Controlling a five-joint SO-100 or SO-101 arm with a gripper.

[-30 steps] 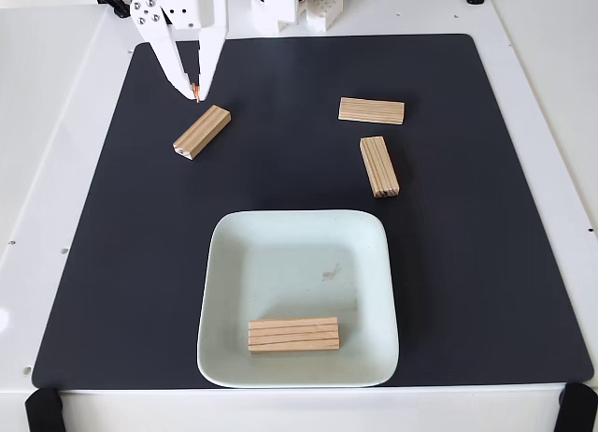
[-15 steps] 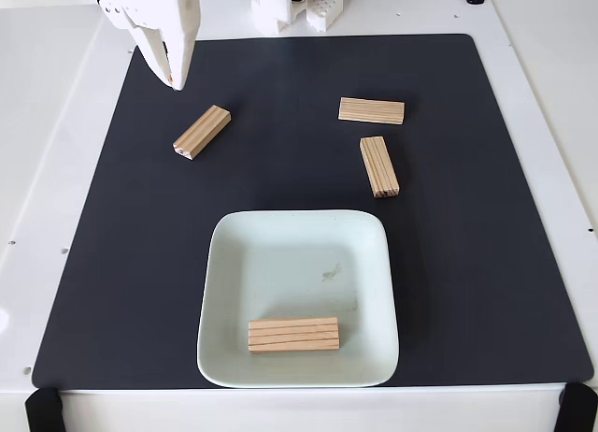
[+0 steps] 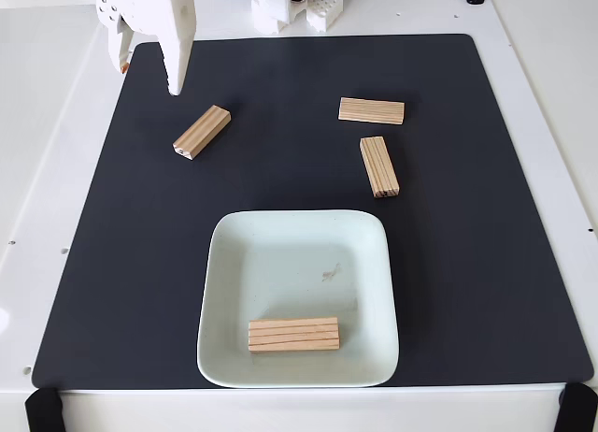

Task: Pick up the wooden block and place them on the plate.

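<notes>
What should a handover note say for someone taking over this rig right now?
Tool: open, holding nothing, at the mat's top-left corner in the fixed view, up-left of the nearest block.
Plate: near the front edge of the black mat.
Done: one wooden block lies in the plate.
Left: three blocks on the mat: the angled block at left, the flat block at upper right, and the upright-pointing block just below it.

I see pale wood blocks (image 3: 201,132) with grain lines, a glossy plate (image 3: 374,292) (faintly smudged), matt black mat (image 3: 486,217) — smooth white plastic hand (image 3: 148,77).
</notes>
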